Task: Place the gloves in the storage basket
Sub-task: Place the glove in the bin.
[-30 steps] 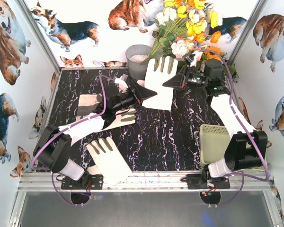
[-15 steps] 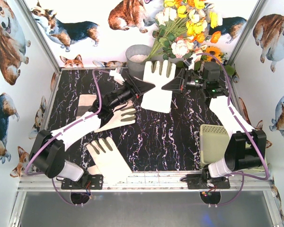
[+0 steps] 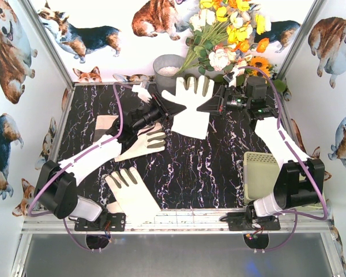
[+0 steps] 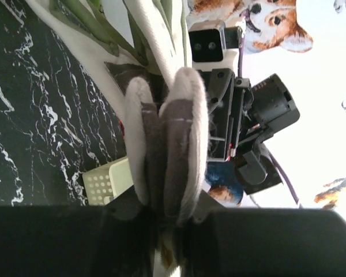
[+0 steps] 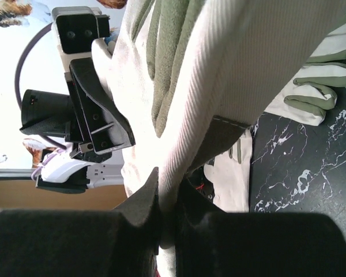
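Glove (image 3: 191,112) hung spread between both grippers at far centre of the desk (image 3: 207,167), fingers toward the back wall, cuff toward the bases. Left gripper (image 3: 174,108) was clamped on its thumb side, right gripper (image 3: 204,105) pinched shut on the opposite edge. Basket (image 3: 259,173) sat near-right of it, partly under the right forearm, so right arm nearer; open desk between, bucket (image 3: 166,70) and flowers (image 3: 230,34) crowding behind, other gloves (image 3: 145,143) left.
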